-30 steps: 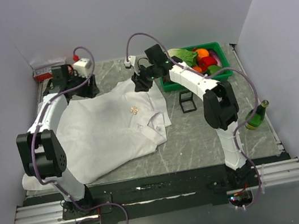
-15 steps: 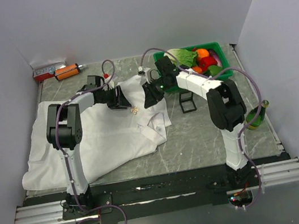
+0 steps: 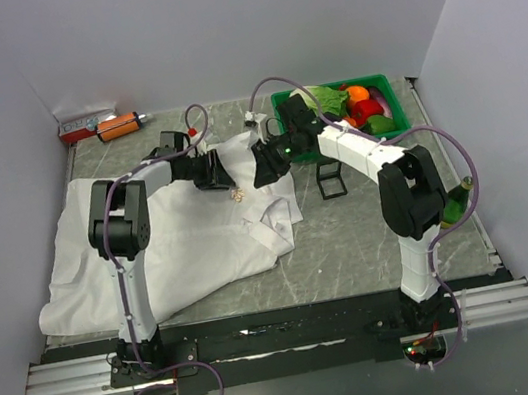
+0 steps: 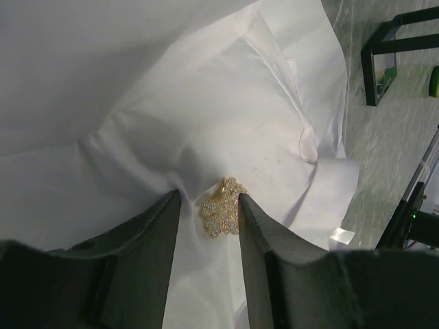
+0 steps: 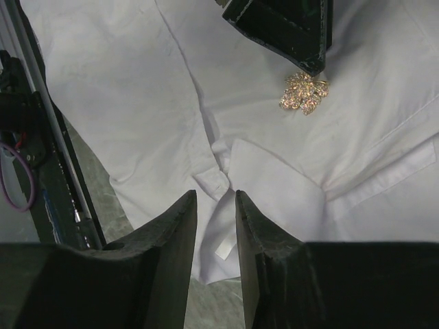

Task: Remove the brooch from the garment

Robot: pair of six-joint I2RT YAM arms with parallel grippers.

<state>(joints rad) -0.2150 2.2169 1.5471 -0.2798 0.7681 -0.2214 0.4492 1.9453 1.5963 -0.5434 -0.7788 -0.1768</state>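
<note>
The gold brooch [image 4: 223,205] is pinned to the white shirt [image 3: 169,234] near its collar, on the tabletop [image 3: 351,234]. The left hand [image 4: 207,199] sits low over it, released, its two fingers [image 4: 257,233] standing apart on either side of the pin. Just beside it, the right hand [image 5: 216,199] holds its fingers narrowly apart over a fold of the shirt front; I cannot tell whether it pinches the cloth.

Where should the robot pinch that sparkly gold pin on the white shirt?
Probably pinch the brooch by its two outer edges, coming straight down: it lies flat on the shirt, so only its rim offers purchase. The left gripper flanks it.
</note>
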